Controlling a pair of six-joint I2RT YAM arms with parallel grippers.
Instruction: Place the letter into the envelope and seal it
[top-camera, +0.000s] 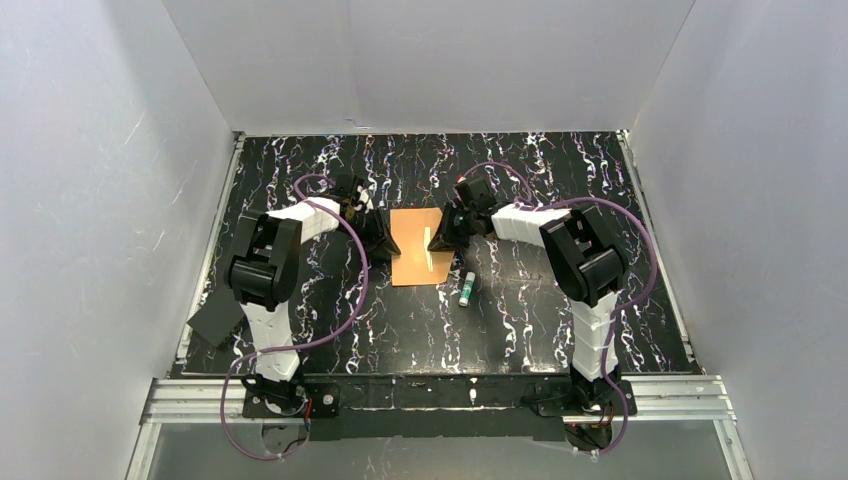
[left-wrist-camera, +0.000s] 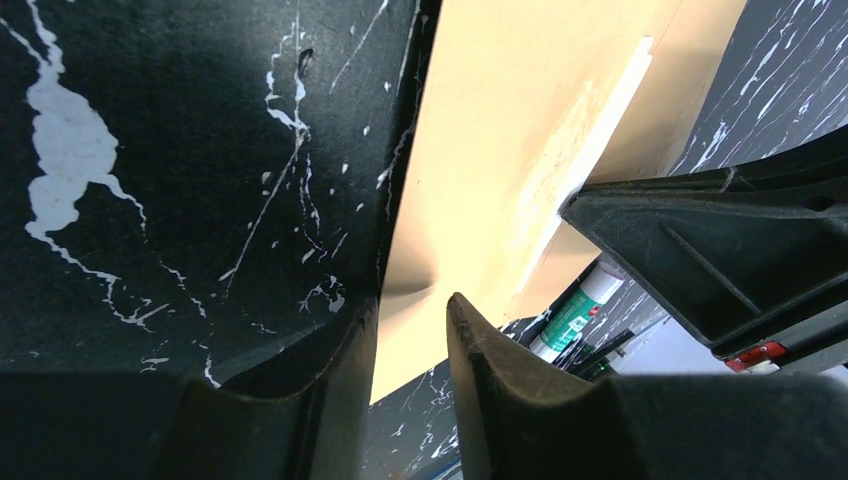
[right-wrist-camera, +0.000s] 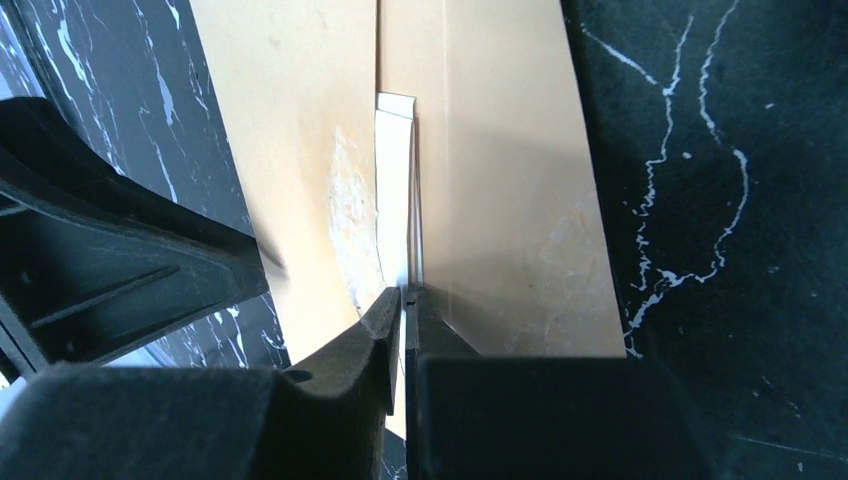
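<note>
Working outward from the arm bases.

Glue stick (top-camera: 467, 290): lies on the table (top-camera: 560, 180) just near-right of the envelope, not touching it.

Envelope (top-camera: 412, 258): flat, mid-table, between the two grippers. Letter not seen in any view; my reading is that it is already inside.

Left gripper (left-wrist-camera: 410, 310): jaws a narrow gap apart, straddling the envelope's left edge. One finger (left-wrist-camera: 330, 380) is over bare table, the other over paper. There is a small pucker in the paper right at the tips. Nothing is clamped between the pads. Whether the tips press the sheet down is unclear from this angle.

Right gripper (right-wrist-camera: 402, 300): jaws fully closed, pinching the middle of the pale strip (right-wrist-camera: 395, 170) on the flap. The strip runs both ways from the tips along the fold. A scuffed patch of paper sits beside it.

Step in hand, as I judge it: peeling the strip to bare the adhesive, with the left arm as hold-down.

Risks:
- Envelope lifts or slides with the pull if the left tips are not truly bearing on it.
- Strip tears short, since the pinch is partway along it and a steep or jerky pull would snap it.
- Flap creases or buckles if the pull runs across the fold rather than along it.
- Freed strip clings to the finger pads and cannot be dropped.
- Right arm sweeps the glue stick on retreat.
</note>
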